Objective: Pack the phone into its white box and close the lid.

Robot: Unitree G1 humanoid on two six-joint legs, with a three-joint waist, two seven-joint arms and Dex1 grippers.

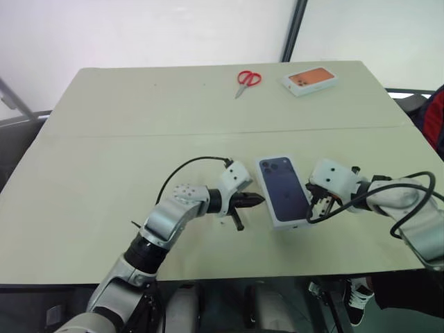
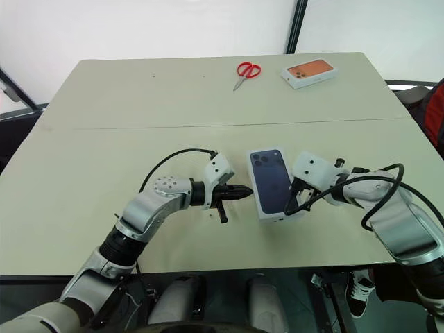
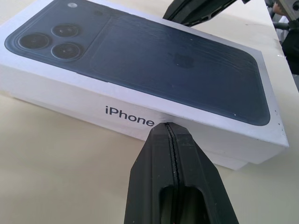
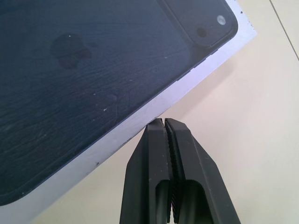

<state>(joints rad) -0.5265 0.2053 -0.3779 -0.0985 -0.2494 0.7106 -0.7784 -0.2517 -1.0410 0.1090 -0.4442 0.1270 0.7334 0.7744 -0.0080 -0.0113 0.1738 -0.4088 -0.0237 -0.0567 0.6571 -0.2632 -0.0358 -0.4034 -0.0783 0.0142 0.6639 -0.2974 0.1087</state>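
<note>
The lid (image 1: 283, 189) lies face up near the table's front, its dark blue phone picture showing. It sits over the white box (image 3: 231, 161), of which a thin strip shows beneath one end. The phone is hidden. My left gripper (image 1: 260, 200) is shut and empty, with its tip level against the lid's left long side by the printed word (image 3: 128, 116). My right gripper (image 1: 313, 203) is also shut and empty. Its tip (image 4: 163, 122) comes down at the lid's right edge (image 4: 140, 116).
Red scissors (image 1: 248, 80) and an orange-topped box (image 1: 310, 80) lie at the table's far edge. The front edge of the table (image 1: 208, 277) runs just below my arms. A seam (image 1: 139, 134) crosses the tabletop.
</note>
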